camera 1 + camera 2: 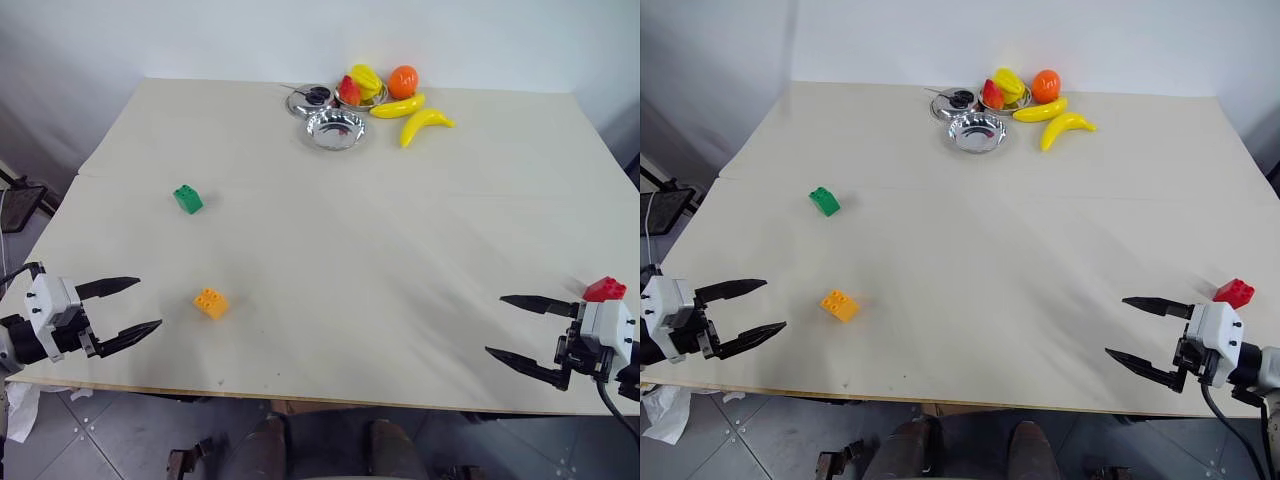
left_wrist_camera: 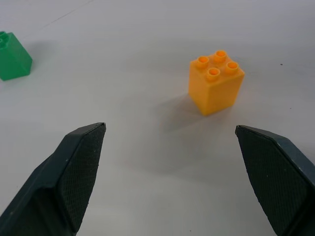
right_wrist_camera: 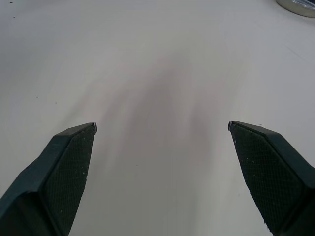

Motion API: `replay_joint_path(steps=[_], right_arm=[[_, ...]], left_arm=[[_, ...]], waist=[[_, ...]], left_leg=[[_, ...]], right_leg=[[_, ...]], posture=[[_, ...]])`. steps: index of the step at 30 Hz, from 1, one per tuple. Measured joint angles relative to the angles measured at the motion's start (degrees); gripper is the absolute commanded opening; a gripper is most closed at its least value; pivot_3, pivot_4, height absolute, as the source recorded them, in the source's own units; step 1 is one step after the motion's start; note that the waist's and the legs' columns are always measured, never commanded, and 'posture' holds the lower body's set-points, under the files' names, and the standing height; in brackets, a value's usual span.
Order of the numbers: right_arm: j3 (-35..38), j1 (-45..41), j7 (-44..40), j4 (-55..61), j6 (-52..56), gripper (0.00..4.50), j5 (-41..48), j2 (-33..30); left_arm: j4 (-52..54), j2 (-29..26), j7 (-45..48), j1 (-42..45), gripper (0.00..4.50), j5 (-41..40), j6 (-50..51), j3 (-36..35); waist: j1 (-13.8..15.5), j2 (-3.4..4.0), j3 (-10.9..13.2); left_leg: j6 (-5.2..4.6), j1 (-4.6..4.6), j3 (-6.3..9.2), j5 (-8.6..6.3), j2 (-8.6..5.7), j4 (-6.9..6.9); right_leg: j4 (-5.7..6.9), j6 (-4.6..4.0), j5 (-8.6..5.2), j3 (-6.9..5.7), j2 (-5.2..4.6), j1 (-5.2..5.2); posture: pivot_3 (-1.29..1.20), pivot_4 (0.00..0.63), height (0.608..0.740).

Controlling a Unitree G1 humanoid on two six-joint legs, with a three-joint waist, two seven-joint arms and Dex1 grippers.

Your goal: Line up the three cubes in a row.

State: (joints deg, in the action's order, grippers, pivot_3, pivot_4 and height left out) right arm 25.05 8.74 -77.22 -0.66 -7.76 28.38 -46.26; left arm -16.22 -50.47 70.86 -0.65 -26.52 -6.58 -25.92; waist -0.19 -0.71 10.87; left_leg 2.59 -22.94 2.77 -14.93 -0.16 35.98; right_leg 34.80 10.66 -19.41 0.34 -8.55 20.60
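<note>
Holding fruit (image 1: pixel 362 82), 1 metal bowl (image 1: pixel 361 100); beside it, another bowl (image 1: pixel 335 130).

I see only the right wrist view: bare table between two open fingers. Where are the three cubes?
Observer: The red cube sits near the table's right edge, just behind the right claw, beside its wrist.
Operator: And the other two cubes?
Observer: Both are on the left side. The orange-yellow cube stands near the front edge, a little ahead of the open left claw.
Operator: The green one?
Observer: The green cube lies farther back on the table than the orange-yellow one, apart from it.
Operator: Is anything held?
Observer: No. Both claws are open and empty.
</note>
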Motion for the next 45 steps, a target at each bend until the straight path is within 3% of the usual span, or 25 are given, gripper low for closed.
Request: replay_joint_path(steps=[5,11,20,25,30,34,45], right_arm=[[0.0,-0.4,1.5,0.2,0.2,4.50,0.1,0.3],[0.4,1.1,5.5,2.7,1.4,4.50,0.8,1.9],[11.9,10.0,18.6,10.6,7.5,4.50,5.6,7.4],[20.3,17.0,22.8,10.5,4.2,4.50,5.0,12.7],[26.6,23.7,25.2,3.3,-1.6,4.50,4.3,19.2],[27.7,25.9,27.1,0.1,-3.4,4.50,4.5,22.3],[27.0,23.9,28.6,1.3,-2.0,4.50,6.7,19.4]], left_arm=[[1.8,1.5,-2.0,-0.3,4.49,-0.4,2.4,0.1],[12.1,3.9,-5.4,0.5,4.49,-5.7,11.0,0.1],[24.6,7.3,-8.1,3.2,4.49,-9.3,20.3,7.3],[24.6,9.9,-8.1,7.1,4.49,-8.3,20.2,12.4],[21.2,11.3,-6.8,11.8,4.49,-6.4,19.0,16.0],[19.3,11.7,-5.6,13.8,4.49,-5.5,18.0,17.1],[18.6,12.9,-4.1,14.3,4.49,-4.6,15.4,18.2]], waist=[[0.0,0.00,0.0],[0.1,0.00,0.0],[0.3,0.00,0.0],[0.4,0.01,0.0],[0.3,0.01,0.0],[-0.6,0.06,0.0],[-1.0,0.09,-0.1]], left_leg=[[0.00,0.00,0.01,0.00,0.01,0.00],[0.02,-0.01,0.02,0.01,0.01,0.07],[0.04,0.00,0.03,0.00,-0.01,0.08],[0.04,0.00,0.02,0.00,-0.02,0.04],[0.01,0.02,0.02,-0.03,-0.02,0.03],[0.01,0.22,-0.14,-0.05,0.03,-0.04],[0.03,0.58,-0.17,-0.06,0.06,-0.28]], right_leg=[[0.06,0.00,0.00,0.00,0.00,0.01],[0.11,0.00,0.00,0.01,-0.01,0.00],[0.09,-0.01,0.00,0.03,0.00,-0.02],[0.05,-0.02,-0.01,0.03,0.00,-0.02],[0.03,-0.05,-0.03,0.04,0.02,-0.04],[0.03,-0.06,-0.03,0.11,0.01,-0.11],[0.02,-0.16,-0.09,0.14,0.01,-0.34]], posture=[[0.00,0.150,0.740],[0.00,0.150,0.740],[0.00,0.150,0.740],[0.00,0.150,0.740],[0.00,0.150,0.740],[0.00,0.150,0.740],[0.00,0.150,0.740]])
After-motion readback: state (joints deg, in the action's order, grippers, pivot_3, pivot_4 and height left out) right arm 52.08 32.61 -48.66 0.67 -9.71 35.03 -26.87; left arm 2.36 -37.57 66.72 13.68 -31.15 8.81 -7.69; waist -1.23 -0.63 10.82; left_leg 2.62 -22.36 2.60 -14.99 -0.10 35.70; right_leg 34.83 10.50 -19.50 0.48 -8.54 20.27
